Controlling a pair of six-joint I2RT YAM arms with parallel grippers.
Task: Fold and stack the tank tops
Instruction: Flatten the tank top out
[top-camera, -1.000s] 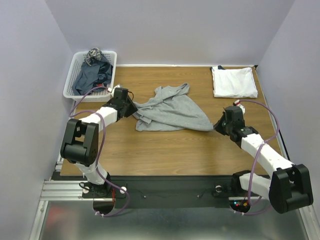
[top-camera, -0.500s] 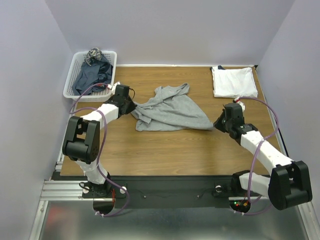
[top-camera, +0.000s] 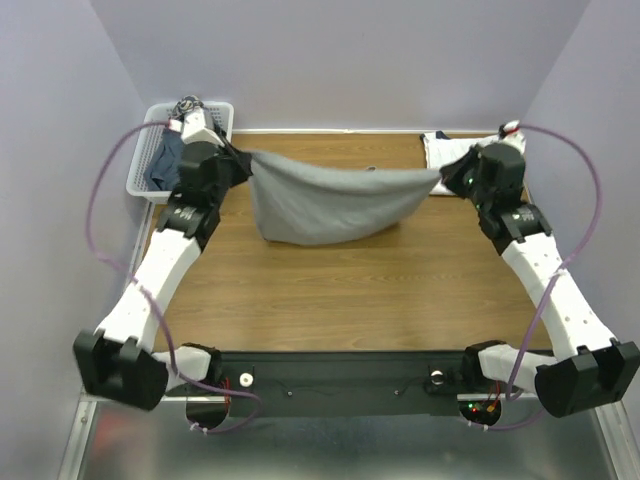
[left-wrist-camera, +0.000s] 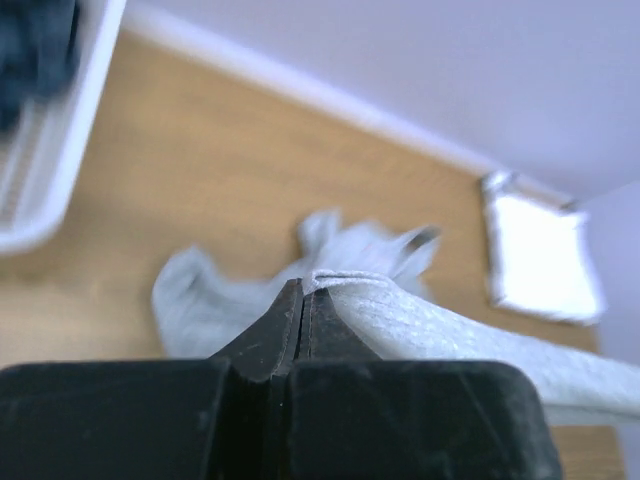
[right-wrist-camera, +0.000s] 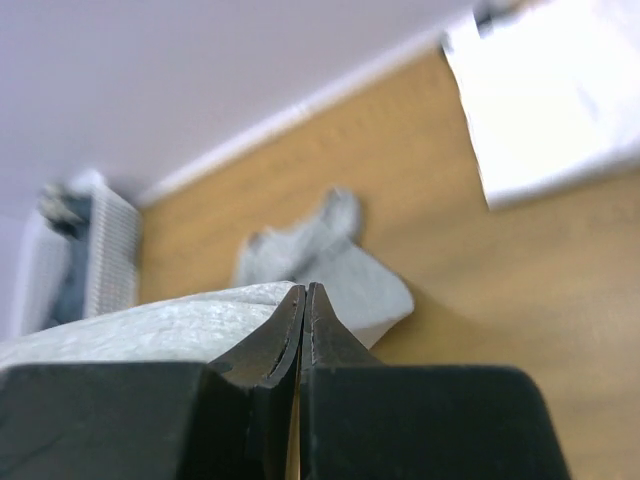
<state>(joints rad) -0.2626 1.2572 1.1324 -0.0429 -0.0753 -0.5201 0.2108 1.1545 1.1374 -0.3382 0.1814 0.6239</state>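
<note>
The light grey tank top (top-camera: 330, 203) hangs stretched in the air between both grippers, its lower part sagging to the table. My left gripper (top-camera: 240, 160) is shut on its left corner; my right gripper (top-camera: 444, 175) is shut on its right corner. In the left wrist view the grey tank top (left-wrist-camera: 470, 335) runs off to the right from the left gripper (left-wrist-camera: 303, 290). The right wrist view has the grey cloth (right-wrist-camera: 130, 325) leaving the right gripper (right-wrist-camera: 304, 290) to the left. A folded white tank top (top-camera: 440, 150) lies at the back right, partly behind the right arm. Dark blue-grey tank tops (top-camera: 165, 160) fill the basket.
The white lattice basket (top-camera: 140, 185) stands at the back left corner, close behind the left arm. Purple walls close in the table on three sides. The folded white top (left-wrist-camera: 540, 255) sits by the back wall in the left wrist view.
Both arms have risen and swung toward the back, lifting the grey tank top off the table and pulling it taut. The left gripper closed on its corner a second ago.
</note>
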